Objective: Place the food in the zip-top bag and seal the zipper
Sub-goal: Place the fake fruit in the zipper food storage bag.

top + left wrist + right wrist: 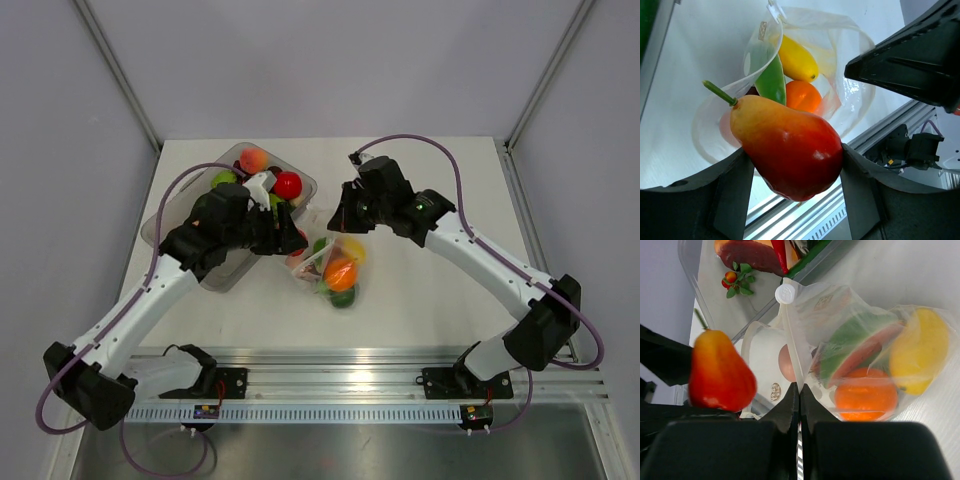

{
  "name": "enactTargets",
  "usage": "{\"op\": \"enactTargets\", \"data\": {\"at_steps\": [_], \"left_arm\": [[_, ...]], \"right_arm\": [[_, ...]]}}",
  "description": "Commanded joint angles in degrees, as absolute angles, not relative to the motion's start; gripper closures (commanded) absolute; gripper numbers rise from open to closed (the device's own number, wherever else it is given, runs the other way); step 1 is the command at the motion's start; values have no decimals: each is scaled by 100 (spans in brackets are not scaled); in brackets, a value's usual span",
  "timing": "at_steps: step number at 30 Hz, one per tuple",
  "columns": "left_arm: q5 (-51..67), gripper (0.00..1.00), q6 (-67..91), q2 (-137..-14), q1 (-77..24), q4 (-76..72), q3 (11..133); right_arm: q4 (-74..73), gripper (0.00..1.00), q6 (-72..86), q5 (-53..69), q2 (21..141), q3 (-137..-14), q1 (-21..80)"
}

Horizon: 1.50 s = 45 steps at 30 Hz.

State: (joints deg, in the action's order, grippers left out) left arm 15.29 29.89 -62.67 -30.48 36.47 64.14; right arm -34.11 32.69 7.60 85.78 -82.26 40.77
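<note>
My left gripper (792,176) is shut on a food piece, a glossy red-and-yellow pear (790,150) with a green stem. It holds the pear right at the open mouth of the zip-top bag (850,95). Inside the bag lie a yellow lemon (796,60), an orange (802,96) and a green piece (771,80). My right gripper (799,390) is shut on the bag's mouth edge at the whitish zipper (792,350) and holds it up. In the top view the bag (338,268) lies between the left gripper (290,240) and the right gripper (345,215).
A rigid clear tray (165,225) sits behind the left arm. It holds a peach (253,160), a red tomato (288,185) and a green piece (222,179). An aluminium rail (350,385) runs along the near table edge.
</note>
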Motion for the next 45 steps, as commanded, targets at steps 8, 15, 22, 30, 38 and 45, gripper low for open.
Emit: {"op": "enactTargets", "data": {"at_steps": [8, 15, 22, 30, 38, 45], "left_arm": [[1529, 43, 2962, -7040, -3366, 3305, 6794], [1468, 1, 2620, -7023, -3638, 3918, 7268], [819, 35, 2320, -6303, -3630, 4412, 7708], [27, 1, 2338, -6715, -3542, 4755, 7401], [-422, 14, 2391, -6934, -3542, 4474, 6874], [350, 40, 2443, -7022, -3551, 4070, 6697]], "right_arm": [[-3234, 100, 3226, 694, 8104, -8051, 4140], [-3296, 100, 3191, 633, 8033, -8051, 4140], [-3349, 100, 3199, 589, 7937, -8059, 4140], [-3454, 100, 3164, 528, 7787, -8068, 4140], [-3507, 100, 3138, 492, 7655, -8042, 4140], [-3463, 100, 3155, 483, 7682, -8007, 4140]]}}
